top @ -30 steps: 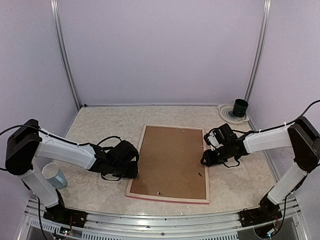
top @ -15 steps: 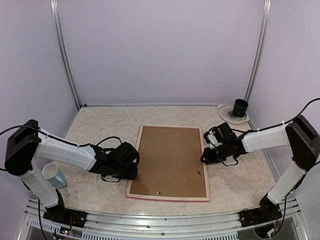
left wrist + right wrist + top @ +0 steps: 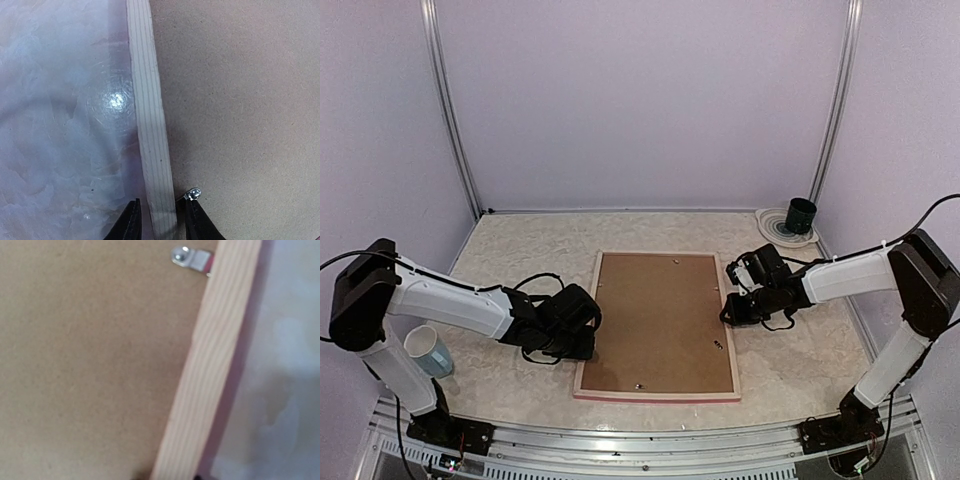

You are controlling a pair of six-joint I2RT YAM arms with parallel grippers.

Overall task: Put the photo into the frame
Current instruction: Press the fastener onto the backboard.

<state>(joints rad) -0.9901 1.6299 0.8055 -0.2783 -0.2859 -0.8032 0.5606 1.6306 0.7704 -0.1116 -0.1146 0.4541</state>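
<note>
Pale wood back of the frame [image 3: 150, 125] faces up at table [image 3: 520, 250] centre, with the brown backing board [image 3: 660, 315] seated inside. My left pincer [image 3: 161, 220] straddles but does not yet pinch the 9 o'clock rail. My right pincer [image 3: 732, 312] sits at the 3 o'clock rail; I cannot tell its grip.

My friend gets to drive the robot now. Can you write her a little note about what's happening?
The left fingers stand open around the frame's left rail.
The right fingers straddle its right rail; whether they grip is unclear.
The frame lies face down on the table, with the board set in its back.
The photo is not in sight; it may be under the board.
Left to do: check the photo is inside and the clips hold.
</note>
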